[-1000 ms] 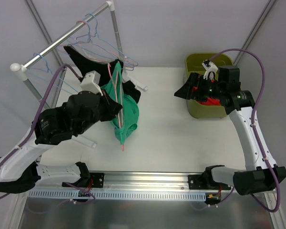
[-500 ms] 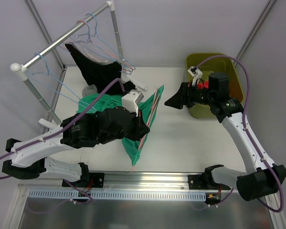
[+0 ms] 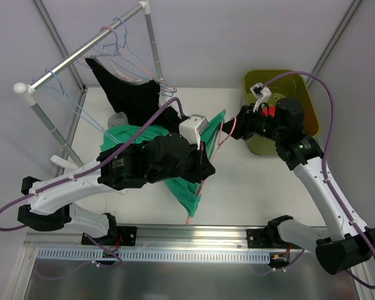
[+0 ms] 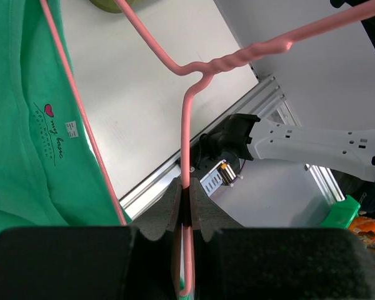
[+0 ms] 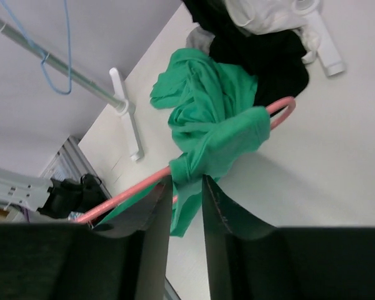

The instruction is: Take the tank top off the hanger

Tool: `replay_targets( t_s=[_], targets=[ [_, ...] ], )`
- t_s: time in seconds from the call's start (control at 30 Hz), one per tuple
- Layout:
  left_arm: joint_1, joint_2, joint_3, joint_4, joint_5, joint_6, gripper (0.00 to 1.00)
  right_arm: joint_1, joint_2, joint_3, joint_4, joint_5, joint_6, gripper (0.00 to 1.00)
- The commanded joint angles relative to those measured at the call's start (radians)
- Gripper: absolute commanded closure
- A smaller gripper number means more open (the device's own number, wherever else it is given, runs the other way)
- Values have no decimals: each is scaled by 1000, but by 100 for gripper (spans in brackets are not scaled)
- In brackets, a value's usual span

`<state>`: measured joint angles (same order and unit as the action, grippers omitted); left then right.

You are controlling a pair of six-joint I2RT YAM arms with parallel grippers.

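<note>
The green tank top (image 3: 186, 187) hangs on a pink wire hanger (image 3: 225, 132) held slantwise above the middle of the table. My left gripper (image 3: 203, 159) is shut on the hanger's near shoulder; in the left wrist view the pink wire (image 4: 186, 125) runs straight into the closed jaws (image 4: 186, 187), with the green cloth (image 4: 25, 125) at the left. My right gripper (image 3: 234, 128) is at the hanger's far shoulder. In the right wrist view its fingers (image 5: 186, 181) have narrowed onto a bunched strap of the tank top (image 5: 219, 125) where it wraps the pink hanger (image 5: 131, 190).
A clothes rack rail (image 3: 81, 53) at the back left carries blue wire hangers (image 3: 69, 103) and a black garment (image 3: 128, 84). An olive bin (image 3: 269, 81) stands at the back right behind the right arm. A metal rail (image 3: 187, 234) runs along the near edge.
The left arm carried the hanger and tank top from the rack toward the table's middle. The right arm came from the bin to the hanger's shoulder, and its jaws narrowed onto the strap.
</note>
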<state>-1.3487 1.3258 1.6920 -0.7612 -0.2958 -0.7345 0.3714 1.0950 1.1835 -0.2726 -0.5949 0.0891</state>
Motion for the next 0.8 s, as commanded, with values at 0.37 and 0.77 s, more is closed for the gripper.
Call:
replay_targets(
  t_s=[0.37,0.77],
  targets=[
    [-9,-88,-14,88,-8,-19,100,3,-26,44,-30,289,-72,100],
    [-9,-17,84,88,202,70,100,-138,77,244,-177,494,-80,100]
  ],
)
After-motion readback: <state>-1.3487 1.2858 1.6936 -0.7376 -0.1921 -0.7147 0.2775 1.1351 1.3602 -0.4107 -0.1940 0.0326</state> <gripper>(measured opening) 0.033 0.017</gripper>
